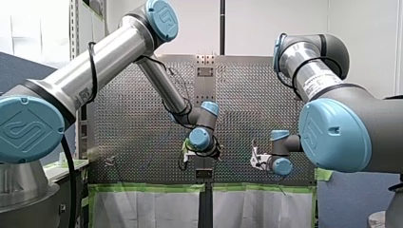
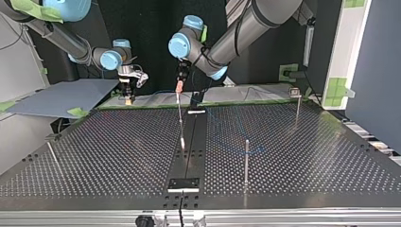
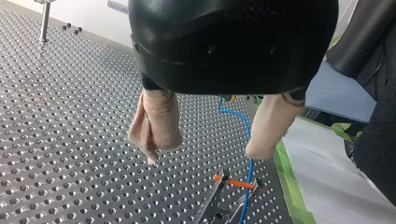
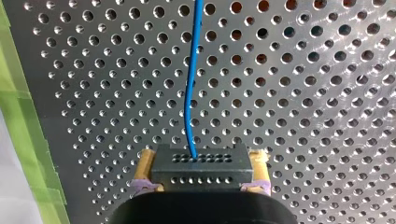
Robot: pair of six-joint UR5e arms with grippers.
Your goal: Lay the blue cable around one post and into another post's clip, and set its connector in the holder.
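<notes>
My right gripper [image 4: 202,161] is shut on the black connector [image 4: 201,173], its yellow pads on both sides. The blue cable [image 4: 190,84] leaves the connector and runs ahead over the perforated table. In the top view this gripper [image 2: 127,94] hangs over the table's far edge at the left. My left gripper [image 3: 210,140] is open, with beige pads [image 3: 156,123]. The blue cable [image 3: 250,154] passes beneath it, beside one pad, down to an orange clip [image 3: 236,183] on a thin post [image 2: 181,123]. In the top view the cable [image 2: 236,130] also lies faintly near another post [image 2: 246,158].
A post with a clip on top [image 2: 296,104] stands at the top view's far right, and a thin leaning post [image 2: 52,153] at its left. A black plate [image 2: 183,183] sits on the dark centre strip near the front edge. Green tape [image 4: 18,116] lines the table's edge.
</notes>
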